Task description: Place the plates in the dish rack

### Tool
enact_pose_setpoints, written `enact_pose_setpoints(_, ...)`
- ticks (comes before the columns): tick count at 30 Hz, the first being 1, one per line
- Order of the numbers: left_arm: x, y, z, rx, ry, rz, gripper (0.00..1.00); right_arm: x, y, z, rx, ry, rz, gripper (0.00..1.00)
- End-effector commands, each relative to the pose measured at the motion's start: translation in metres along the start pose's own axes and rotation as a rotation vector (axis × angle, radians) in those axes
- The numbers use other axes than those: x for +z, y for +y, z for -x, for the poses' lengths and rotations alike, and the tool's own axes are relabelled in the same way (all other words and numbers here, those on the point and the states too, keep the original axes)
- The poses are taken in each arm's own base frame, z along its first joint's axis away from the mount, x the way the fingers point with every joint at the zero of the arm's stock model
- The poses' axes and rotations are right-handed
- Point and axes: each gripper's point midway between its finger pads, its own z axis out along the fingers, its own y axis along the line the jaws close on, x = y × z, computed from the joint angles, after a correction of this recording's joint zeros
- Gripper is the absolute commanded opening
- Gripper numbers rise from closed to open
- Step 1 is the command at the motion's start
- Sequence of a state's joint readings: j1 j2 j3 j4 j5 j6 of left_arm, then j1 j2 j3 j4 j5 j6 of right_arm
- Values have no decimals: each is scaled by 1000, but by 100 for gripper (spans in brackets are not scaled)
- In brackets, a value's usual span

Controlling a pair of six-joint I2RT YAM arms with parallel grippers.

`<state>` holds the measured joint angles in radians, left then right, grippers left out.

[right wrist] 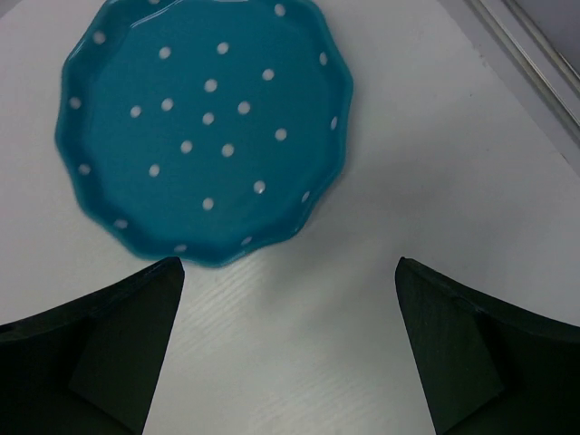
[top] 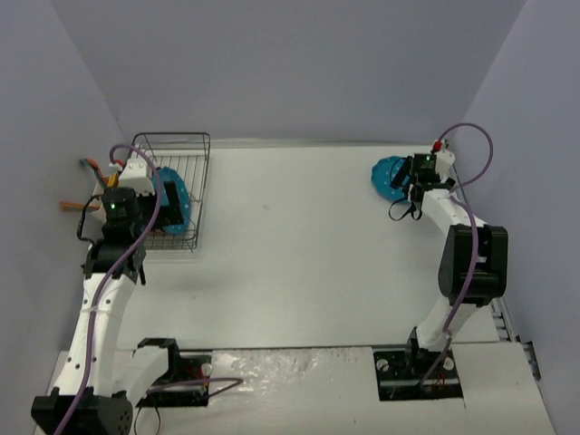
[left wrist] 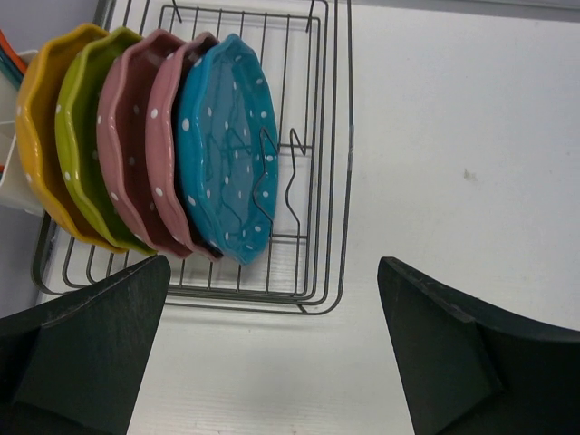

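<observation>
**Five plates racked, one left on the table**

An orange plate (left wrist: 32,136), a yellow-green plate (left wrist: 77,136), two pink plates (left wrist: 122,136) and a teal plate (left wrist: 227,145) stand on edge side by side in the rack (left wrist: 331,181). The left gripper (left wrist: 274,272) hangs over it, jaws spread wide, holding nothing. Well apart, a second teal plate (right wrist: 204,127) lies flat on the table (right wrist: 435,163) beneath the right gripper (right wrist: 288,272), likewise wide open and empty.
</observation>
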<state>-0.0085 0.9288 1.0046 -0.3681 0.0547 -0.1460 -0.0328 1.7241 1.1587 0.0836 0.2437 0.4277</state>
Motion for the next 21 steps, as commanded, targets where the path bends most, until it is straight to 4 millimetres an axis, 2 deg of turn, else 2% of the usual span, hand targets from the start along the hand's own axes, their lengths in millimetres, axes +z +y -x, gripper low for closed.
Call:
enact_pose_setpoints(1, -2, -4, 22, -12, -82, -11, 97, 39, -9, 23, 106, -29, -96, 99)
enact_pose_setpoints(4, -1, -4, 20, -10, -76, -9, 97, 63, -12, 21, 149, -5, -114, 96)
enact_pose_setpoints(7, 1, -5, 19, -11, -69, -15, 97, 79, -16, 25, 173, -17, -142, 89)
enact_pose_setpoints(13, 3, -7, 16, -12, -57, -24, 97, 108, -26, 15, 174, 23, -154, 78)
enact_pose_setpoints(21, 5, -8, 14, -16, -49, -31, 97, 130, -34, 2, 160, 53, -152, 63)
